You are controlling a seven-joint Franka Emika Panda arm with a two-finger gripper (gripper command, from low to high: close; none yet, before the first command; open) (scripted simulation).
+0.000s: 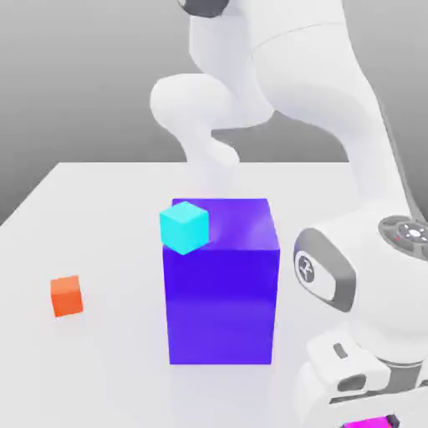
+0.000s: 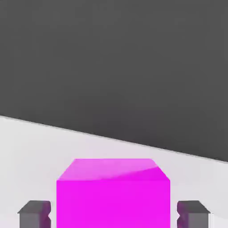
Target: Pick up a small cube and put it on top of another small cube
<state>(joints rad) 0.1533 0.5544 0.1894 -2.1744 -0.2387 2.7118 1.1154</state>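
Hand view: we see the bright magenta-pink, matte cube (image 2: pixel 113 202) between the two fingers of the end effector (image 2: pixel 114 214), which are drawn in to little more than its width; we judge it gripped, though pale slivers show beside it and we cannot tell how firmly the pads bear. Flat, parallel sides suit such a pinch, and squaring the cube to the fingers should help it land level on its partner. Whether it has left the worktop (image 1: pixel 117 343), smooth and pale, we cannot tell. In the exterior view it sits at the lower right, under the glossy white arm (image 1: pixel 313 67). A plain cyan cube (image 1: pixel 184 227) appears against the top of the tall, faintly shiny blue-purple block (image 1: pixel 221 305); a matte orange cube (image 1: pixel 66 296) rests well apart.
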